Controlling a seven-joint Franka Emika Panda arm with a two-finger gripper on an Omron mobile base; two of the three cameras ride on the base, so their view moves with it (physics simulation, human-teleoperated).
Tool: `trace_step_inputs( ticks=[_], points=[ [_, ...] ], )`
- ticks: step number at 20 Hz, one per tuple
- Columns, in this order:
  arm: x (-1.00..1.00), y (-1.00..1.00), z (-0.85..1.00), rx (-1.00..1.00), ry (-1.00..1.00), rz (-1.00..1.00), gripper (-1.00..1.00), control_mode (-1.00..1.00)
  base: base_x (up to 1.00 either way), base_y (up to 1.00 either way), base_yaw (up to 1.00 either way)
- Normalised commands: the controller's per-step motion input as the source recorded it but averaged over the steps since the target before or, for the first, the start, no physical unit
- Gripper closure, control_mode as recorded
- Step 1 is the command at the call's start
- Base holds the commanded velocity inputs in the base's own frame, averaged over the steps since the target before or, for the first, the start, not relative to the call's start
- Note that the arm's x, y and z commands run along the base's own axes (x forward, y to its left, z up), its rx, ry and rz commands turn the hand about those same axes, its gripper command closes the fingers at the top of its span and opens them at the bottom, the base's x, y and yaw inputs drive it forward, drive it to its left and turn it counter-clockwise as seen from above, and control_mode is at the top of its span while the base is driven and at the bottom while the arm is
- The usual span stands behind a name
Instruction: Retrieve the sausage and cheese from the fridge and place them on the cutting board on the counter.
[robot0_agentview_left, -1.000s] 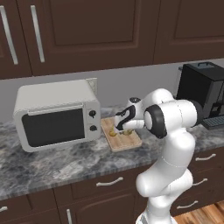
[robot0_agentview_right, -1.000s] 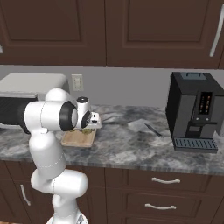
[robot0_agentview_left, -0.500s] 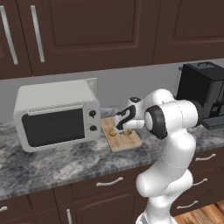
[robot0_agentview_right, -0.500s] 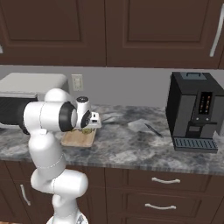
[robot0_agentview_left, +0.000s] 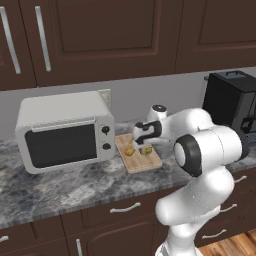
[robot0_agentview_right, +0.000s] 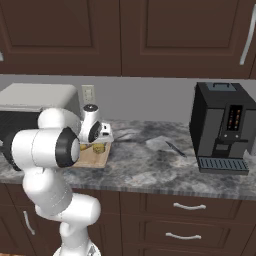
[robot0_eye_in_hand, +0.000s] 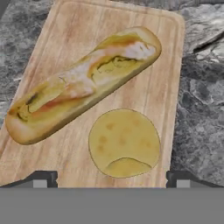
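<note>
The tan cutting board lies on the grey stone counter, right of the microwave. Two foods rest on it. A long golden-brown sausage lies slantwise across the board, seen as an orange lump from the left base. The round yellow cheese sits beside it, flat on the wood. My gripper hovers just above the cheese, open, fingertips wide apart with nothing held between them. The fridge is out of view.
A white microwave stands close to the board's left edge. A black coffee machine stands far right on the counter. Dark wall cabinets hang above, and drawers with silver handles sit below.
</note>
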Motion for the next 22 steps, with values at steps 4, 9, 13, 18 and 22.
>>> trace_step_inputs(
  ticks=[4,9,13,18,22],
  points=[
    [-0.94,-0.01,0.60,0.00,-0.01,0.00,-1.00,-1.00,0.00,0.00,0.00],
    [-0.76,0.00,0.87,0.00,0.01,0.00,-1.00,-1.00,0.00,0.00,0.00],
    [-1.00,0.00,0.77,-0.01,0.04,0.00,-1.00,-1.00,0.00,0.00,0.00],
    [-1.00,0.00,0.39,-0.01,0.04,0.00,-1.00,-1.00,0.00,0.00,0.00],
    [-0.97,0.00,0.59,0.00,0.03,0.00,-1.00,-1.00,0.00,0.00,0.00]
  ],
)
